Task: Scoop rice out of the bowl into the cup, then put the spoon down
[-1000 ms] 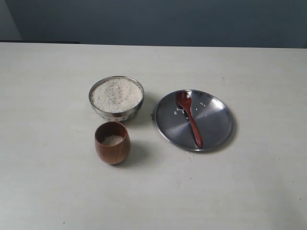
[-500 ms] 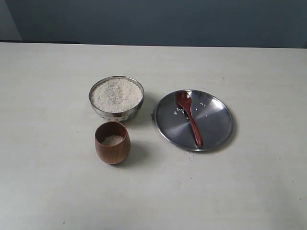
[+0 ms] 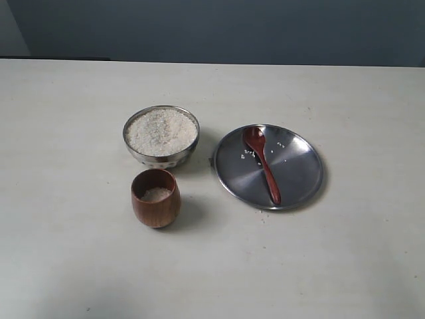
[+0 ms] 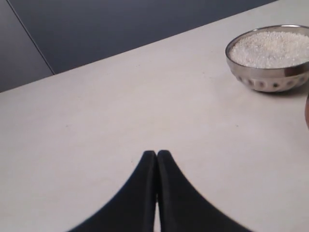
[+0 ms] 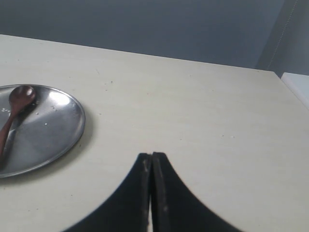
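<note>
The spoon [image 3: 263, 163] lies on the steel plate [image 3: 299, 179], right of the bowl [image 3: 159, 159] and cup [image 3: 155, 209], with its head far and its handle pointing nearward. The right pincer [image 5: 151, 157], closed tight and empty, looks nearer to it. The left pincer [image 4: 157, 153], also closed on nothing, faces the bowl.

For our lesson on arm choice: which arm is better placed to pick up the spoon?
Probably right: the spoon lies on the plate on that arm's side, in its wrist view; the left tool faces the bowl.
</note>
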You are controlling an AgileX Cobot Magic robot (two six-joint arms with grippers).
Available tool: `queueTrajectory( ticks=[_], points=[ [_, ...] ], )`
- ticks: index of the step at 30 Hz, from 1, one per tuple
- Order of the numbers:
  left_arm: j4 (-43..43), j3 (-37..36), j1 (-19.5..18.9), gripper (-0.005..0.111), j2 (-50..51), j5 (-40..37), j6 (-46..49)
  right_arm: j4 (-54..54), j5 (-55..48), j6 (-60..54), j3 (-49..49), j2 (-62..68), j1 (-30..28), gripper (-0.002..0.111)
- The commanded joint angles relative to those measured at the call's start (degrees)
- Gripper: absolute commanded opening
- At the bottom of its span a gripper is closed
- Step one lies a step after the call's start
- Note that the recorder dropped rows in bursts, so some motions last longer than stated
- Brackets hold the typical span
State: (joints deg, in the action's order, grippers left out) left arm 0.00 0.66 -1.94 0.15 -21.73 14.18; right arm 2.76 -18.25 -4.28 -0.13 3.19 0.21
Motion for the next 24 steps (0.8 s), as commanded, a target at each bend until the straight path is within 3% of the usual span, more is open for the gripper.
queueTrajectory(
  ticks=[1, 5, 24],
  points=[
    [-0.9, -0.7, -0.2, 0.0, -0.2, 5.7, 0.0, 0.1, 0.4, 0.0, 0.1, 0.1, -0.2, 0.0],
    [-1.9, -0.7, -0.2, 0.0, -0.2, 10.2, 0.0, 0.1, 0.4, 0.0, 0.1, 0.1, -0.2, 0.0],
    [-1.8, -0.7, -0.2, 0.0, -0.2, 10.4, 0.0, 0.1, 0.4, 0.0, 0.1, 0.1, -0.2, 0.0]
  ],
)
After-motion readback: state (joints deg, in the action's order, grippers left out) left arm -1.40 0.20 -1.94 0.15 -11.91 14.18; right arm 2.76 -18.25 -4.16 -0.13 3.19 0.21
